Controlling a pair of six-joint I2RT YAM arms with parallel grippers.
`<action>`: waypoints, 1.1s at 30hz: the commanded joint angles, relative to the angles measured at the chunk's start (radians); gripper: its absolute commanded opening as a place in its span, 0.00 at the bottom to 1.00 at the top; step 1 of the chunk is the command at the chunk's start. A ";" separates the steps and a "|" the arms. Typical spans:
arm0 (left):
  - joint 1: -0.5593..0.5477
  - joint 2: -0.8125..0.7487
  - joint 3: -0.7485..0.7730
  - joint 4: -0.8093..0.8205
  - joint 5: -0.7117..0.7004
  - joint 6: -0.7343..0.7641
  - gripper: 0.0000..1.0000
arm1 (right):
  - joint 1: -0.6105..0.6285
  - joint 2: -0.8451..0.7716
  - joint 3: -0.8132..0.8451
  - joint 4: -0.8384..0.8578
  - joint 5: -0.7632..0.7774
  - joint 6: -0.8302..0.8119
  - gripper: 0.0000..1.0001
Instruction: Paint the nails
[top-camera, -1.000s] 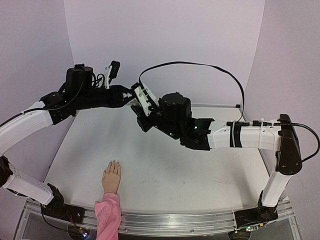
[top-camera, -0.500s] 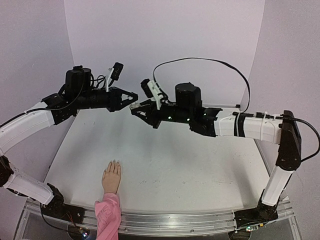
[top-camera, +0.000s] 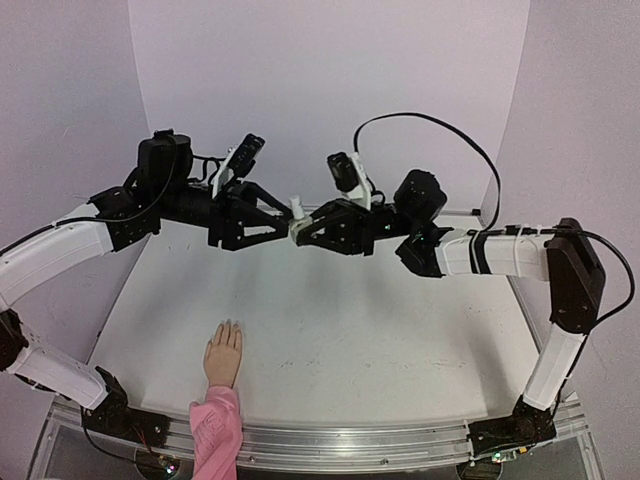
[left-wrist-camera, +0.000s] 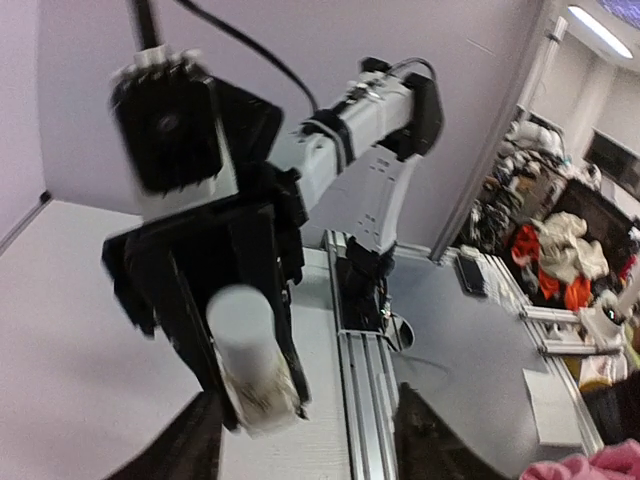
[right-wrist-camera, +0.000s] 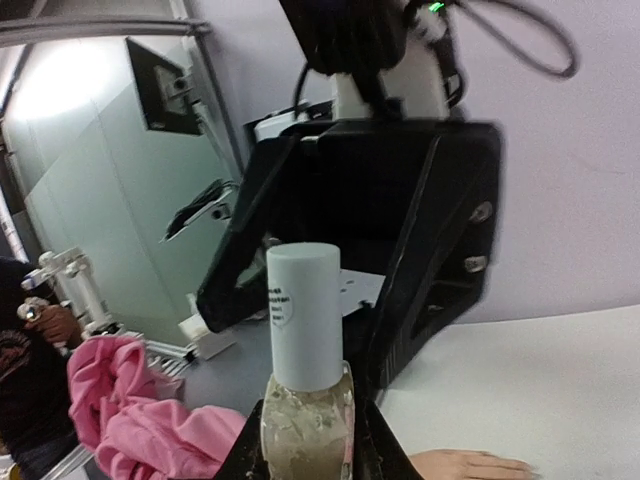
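Observation:
A small nail-polish bottle (top-camera: 297, 222) with a white cap (right-wrist-camera: 303, 315) and a smeared glass body (right-wrist-camera: 305, 405) is held upright above the table. My right gripper (top-camera: 299, 232) is shut on the body. My left gripper (top-camera: 280, 218) faces it from the left, open, with its black fingers (right-wrist-camera: 440, 230) spread behind the cap and not touching it. The left wrist view shows the bottle (left-wrist-camera: 250, 355), blurred, ahead of my left gripper (left-wrist-camera: 310, 445). The flesh-coloured mannequin hand (top-camera: 223, 355) lies flat near the front edge. Its nails (top-camera: 229, 325) are barely visible.
The hand's pink sleeve (top-camera: 215, 430) hangs over the aluminium front rail (top-camera: 380, 440). Purple walls enclose the white table (top-camera: 400, 330) at the back and sides. A black cable (top-camera: 440, 125) loops above the right arm.
The right gripper has swung right and turned the bottle cap-up. The left gripper closed at the cap, then opened and now stands apart from it.

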 joint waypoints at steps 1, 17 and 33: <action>0.033 -0.089 -0.010 -0.110 -0.267 -0.049 0.70 | -0.073 -0.166 -0.004 -0.233 0.319 -0.327 0.00; 0.043 -0.079 0.017 -0.052 -0.671 -0.457 0.79 | 0.189 -0.111 0.070 -0.588 1.495 -0.762 0.00; 0.021 0.001 0.041 -0.011 -0.717 -0.440 0.51 | 0.295 -0.009 0.178 -0.622 1.512 -0.823 0.00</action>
